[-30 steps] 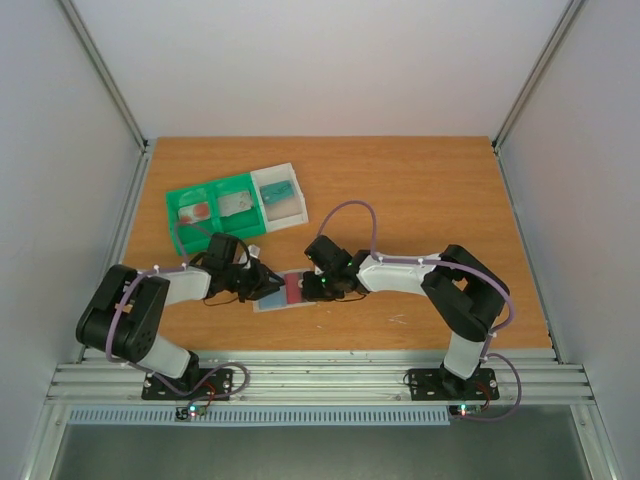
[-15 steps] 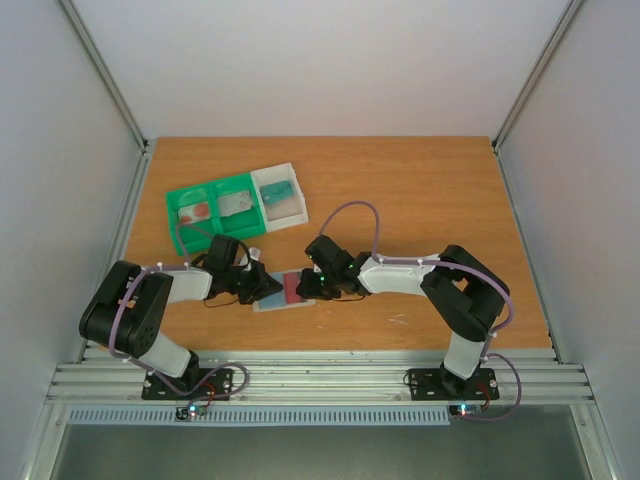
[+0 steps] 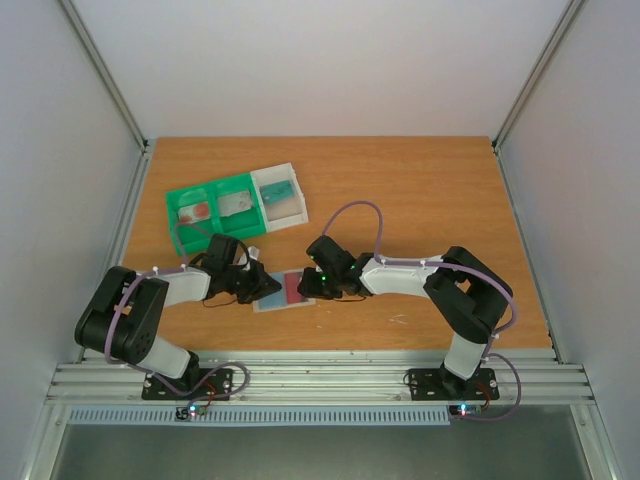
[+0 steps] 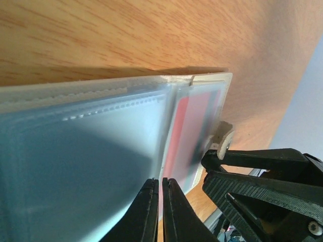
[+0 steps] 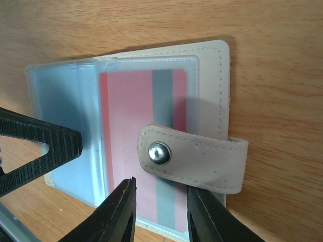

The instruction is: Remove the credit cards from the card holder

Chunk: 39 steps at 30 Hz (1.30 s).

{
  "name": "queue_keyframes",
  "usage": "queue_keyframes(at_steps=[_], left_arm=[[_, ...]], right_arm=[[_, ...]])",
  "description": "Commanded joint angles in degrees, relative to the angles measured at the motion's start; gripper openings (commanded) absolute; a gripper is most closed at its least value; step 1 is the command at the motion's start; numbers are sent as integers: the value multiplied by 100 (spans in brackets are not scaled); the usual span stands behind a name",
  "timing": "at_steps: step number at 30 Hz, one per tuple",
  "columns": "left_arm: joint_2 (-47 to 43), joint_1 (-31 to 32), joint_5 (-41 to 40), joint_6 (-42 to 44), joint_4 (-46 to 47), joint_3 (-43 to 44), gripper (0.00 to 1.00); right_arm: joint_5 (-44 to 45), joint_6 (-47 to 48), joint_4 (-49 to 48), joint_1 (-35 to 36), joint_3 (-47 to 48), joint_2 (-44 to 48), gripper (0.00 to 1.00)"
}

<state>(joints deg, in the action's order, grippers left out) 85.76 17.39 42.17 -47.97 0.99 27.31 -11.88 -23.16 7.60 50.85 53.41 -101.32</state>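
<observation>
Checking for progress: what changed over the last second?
The left gripper closed at the card holder's clear sleeve edge. The right gripper edged toward the left arm over the red card, jaws apart. Holder, card and tray stayed put.

My left arm and right arm have black joints and white links. A lilac cable loops behind the right end effector; green lights glow there.
</observation>
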Motion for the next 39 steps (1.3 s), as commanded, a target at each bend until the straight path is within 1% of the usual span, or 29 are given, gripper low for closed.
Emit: queue_keyframes(at_steps=[1,5,8,11,15,19,31,39], left_arm=[[6,28,-112,191,-66,68,6],[46,28,-142,183,-61,17,6],[15,28,-161,191,-73,19,6],[-18,28,-208,204,-73,18,6],[13,24,-201,210,-73,20,6],[31,26,-207,209,-68,6,6],[120,27,-187,209,-23,-15,6],[96,27,-167,209,-42,-2,5]], right_arm=[[136,-49,31,30,10,-64,30],[216,-4,116,26,83,-33,33],[376,25,223,30,100,35,33],[357,87,277,28,140,-30,32],[5,-21,-78,28,71,-221,32],[-165,-31,-240,25,85,-306,33],[-563,-161,-741,-46,58,-123,33],[-667,-231,-1067,-66,21,32,33]])
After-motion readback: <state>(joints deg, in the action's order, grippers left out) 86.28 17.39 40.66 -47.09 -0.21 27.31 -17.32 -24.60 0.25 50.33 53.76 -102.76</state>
